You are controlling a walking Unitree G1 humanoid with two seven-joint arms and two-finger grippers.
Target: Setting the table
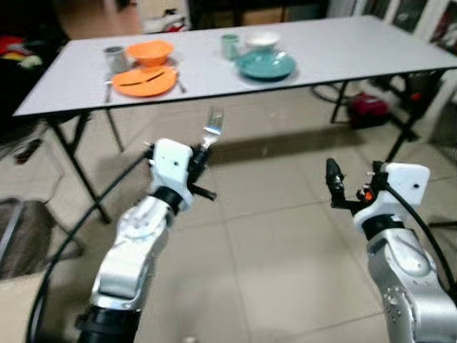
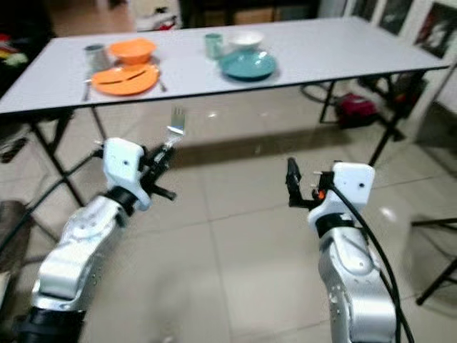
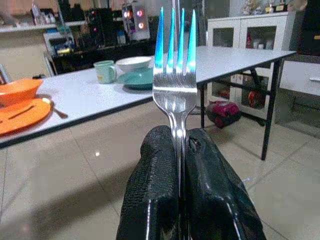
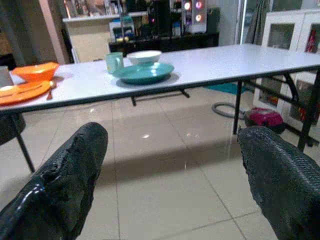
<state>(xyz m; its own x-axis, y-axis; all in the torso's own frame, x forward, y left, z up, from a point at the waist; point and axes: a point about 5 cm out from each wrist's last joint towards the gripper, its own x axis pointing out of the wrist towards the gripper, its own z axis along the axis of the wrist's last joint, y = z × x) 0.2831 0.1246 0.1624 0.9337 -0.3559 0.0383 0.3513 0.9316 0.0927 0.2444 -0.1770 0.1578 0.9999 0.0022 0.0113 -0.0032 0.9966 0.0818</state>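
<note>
On table (image 1: 343, 50): two plates, two bowls, probably two cups.

A home dining area: ahead of the left end effector (image 1: 202, 152), a long folding worktop (image 1: 343, 50) carries dishes, on a tiled floor (image 1: 271, 236); white glass-door cabinets (image 3: 247, 27) and cluttered shelves (image 4: 100, 17) stand beyond.

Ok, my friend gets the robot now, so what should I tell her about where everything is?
Left gripper: shut on a fork, tines up, held over the floor short of the table.
Right gripper: open, holding nothing, also short of the table.
On the table: an orange setting with plate, bowl, grey cup and cutlery; a teal setting with plate, white bowl and green mug.
Done: the orange place looks set.
Left: probably walk up and lay the fork by the teal plate, which has no cutlery that I can see.
</note>
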